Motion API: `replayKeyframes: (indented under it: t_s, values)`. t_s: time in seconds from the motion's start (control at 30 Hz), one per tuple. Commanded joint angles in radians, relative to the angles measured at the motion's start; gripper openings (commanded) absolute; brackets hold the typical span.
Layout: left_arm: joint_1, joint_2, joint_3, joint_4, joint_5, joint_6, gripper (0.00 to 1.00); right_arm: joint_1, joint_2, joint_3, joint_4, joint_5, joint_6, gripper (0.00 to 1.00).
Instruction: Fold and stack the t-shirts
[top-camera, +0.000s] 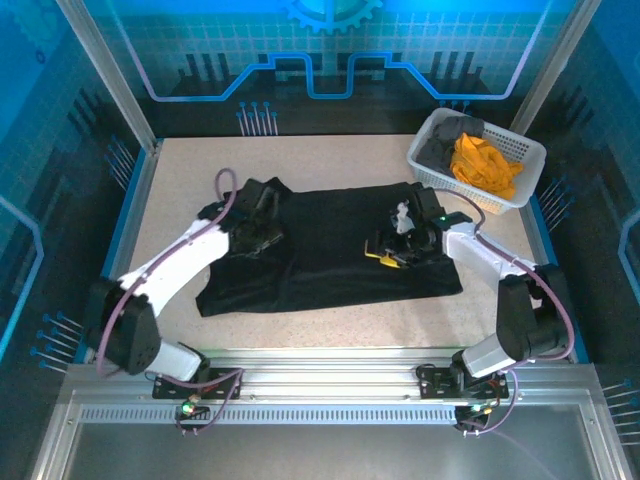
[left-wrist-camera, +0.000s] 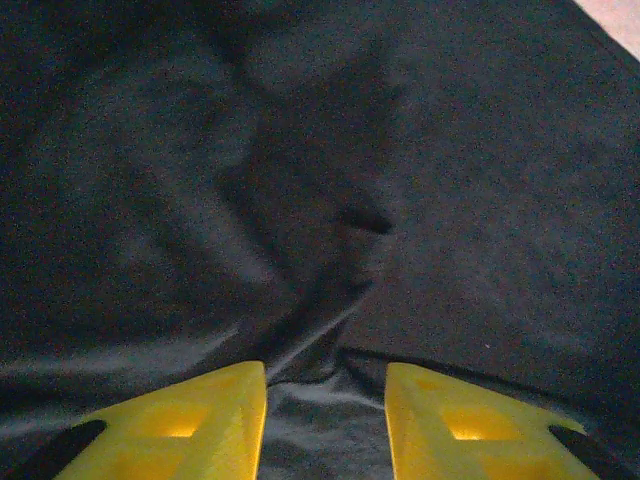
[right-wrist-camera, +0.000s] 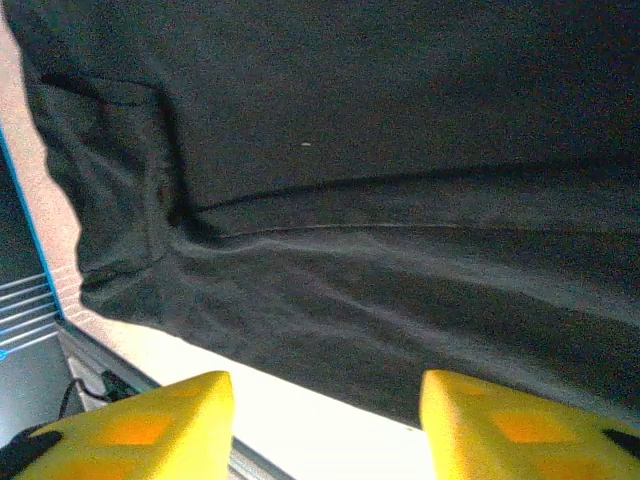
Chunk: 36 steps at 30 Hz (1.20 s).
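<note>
at centre of table (top-camera: 330, 325), black t-shirt (top-camera: 330, 250) spread out, left gripper (left-wrist-camera: 325, 375) at its 9 o'clock, right gripper (right-wrist-camera: 325, 385) at 3 o'clock, both wide apart, orange-yellow t-shirt (top-camera: 483, 165), dark grey t-shirt (top-camera: 445, 140) in basket (top-camera: 430, 172) at 1 o'clock

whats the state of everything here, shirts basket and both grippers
black shirt: spread out on the table, wrinkled
orange shirt: crumpled in the basket
grey shirt: crumpled in the basket, beside the orange one
basket: upright, holding two shirts
left gripper: open, over the black shirt
right gripper: open, over the black shirt
</note>
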Motion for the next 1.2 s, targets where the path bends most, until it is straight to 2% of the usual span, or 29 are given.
replayKeyframes:
  t_s: [0.0, 0.17, 0.33, 0.47, 0.67, 0.93, 1.03, 1.17]
  values:
    - [0.06, -0.029, -0.155, 0.027, 0.089, -0.127, 0.31, -0.033, -0.017, -0.043, -0.018, 0.022, 0.019, 0.44]
    - [0.128, 0.018, -0.242, 0.145, 0.144, -0.219, 0.28, -0.047, 0.027, -0.038, -0.089, 0.084, -0.023, 0.29]
    - [0.204, 0.144, -0.285, 0.194, 0.151, -0.31, 0.29, -0.037, 0.097, -0.012, -0.148, 0.159, -0.066, 0.29]
    - [0.268, 0.134, -0.343, 0.173, 0.128, -0.372, 0.29, -0.007, 0.186, 0.027, -0.202, 0.187, -0.103, 0.3]
    - [0.367, 0.061, -0.36, 0.081, 0.087, -0.302, 0.3, 0.132, 0.29, 0.102, -0.273, 0.217, -0.132, 0.34]
    - [0.511, -0.032, -0.427, 0.029, 0.097, -0.221, 0.32, 0.307, 0.405, 0.157, -0.342, 0.148, -0.108, 0.35]
    - [0.535, -0.059, -0.411, 0.032, 0.104, -0.173, 0.36, 0.33, 0.378, 0.154, -0.324, 0.142, -0.096, 0.36]
    - [0.519, -0.067, -0.245, -0.016, 0.05, -0.084, 0.44, 0.312, 0.269, 0.174, -0.264, 0.156, -0.092, 0.42]
